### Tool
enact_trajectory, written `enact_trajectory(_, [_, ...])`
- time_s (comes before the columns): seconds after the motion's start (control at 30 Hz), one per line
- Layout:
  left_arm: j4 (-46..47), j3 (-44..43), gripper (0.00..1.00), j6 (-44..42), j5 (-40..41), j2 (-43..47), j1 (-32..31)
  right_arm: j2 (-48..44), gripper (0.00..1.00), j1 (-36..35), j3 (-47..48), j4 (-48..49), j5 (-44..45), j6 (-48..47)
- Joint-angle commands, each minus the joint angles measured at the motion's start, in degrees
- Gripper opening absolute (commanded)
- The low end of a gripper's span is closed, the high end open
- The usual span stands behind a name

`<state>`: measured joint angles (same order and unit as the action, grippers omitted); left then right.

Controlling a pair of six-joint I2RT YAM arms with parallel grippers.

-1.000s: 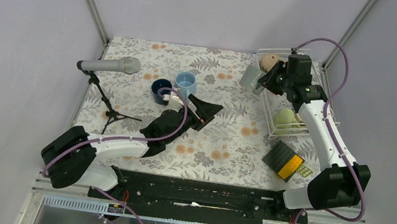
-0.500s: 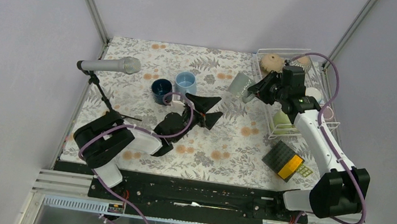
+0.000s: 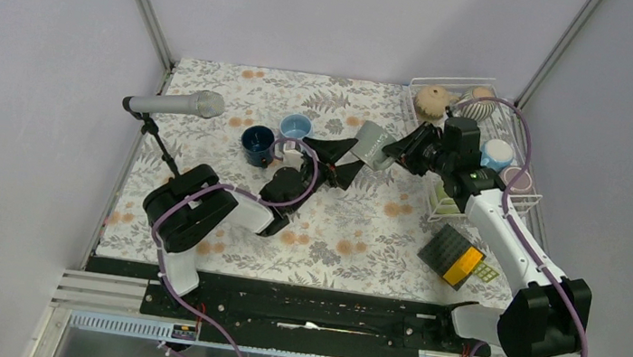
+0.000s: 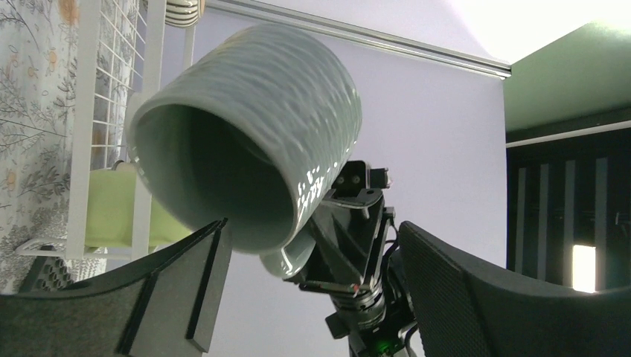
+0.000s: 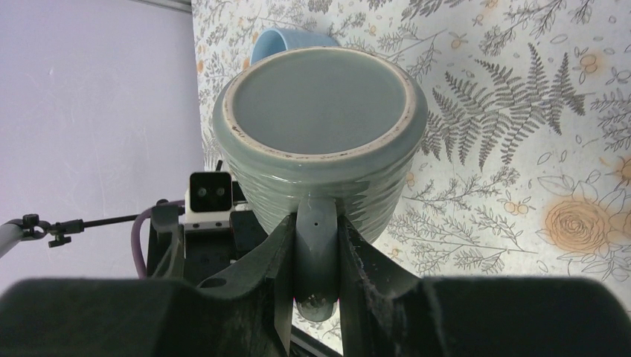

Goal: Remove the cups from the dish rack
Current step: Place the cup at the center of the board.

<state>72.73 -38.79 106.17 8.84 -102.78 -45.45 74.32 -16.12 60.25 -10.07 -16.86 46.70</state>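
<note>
The right gripper (image 5: pixel 318 245) pinches a grey mug (image 3: pixel 373 145) by its handle above mid-table, left of the dish rack (image 3: pixel 454 80), its mouth between the left gripper's (image 3: pixel 338 161) wide-spread fingers, contact unclear, while the right arm half-hides a racked green mug (image 3: pixel 443 200).
</note>
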Motion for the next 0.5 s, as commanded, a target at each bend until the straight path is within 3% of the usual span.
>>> enact_trajectory(0.0, [5.63,-3.29,0.82,1.76,-0.48,-1.36,1.08,-4.89,0.0,-1.07,-0.85,9.43,-2.74,2.65])
enact_trajectory(0.47, [7.83,-8.95,0.49,4.2,-0.86,-5.98,1.01,-10.37,0.0,-1.28,-9.11,15.8,-0.54,10.34])
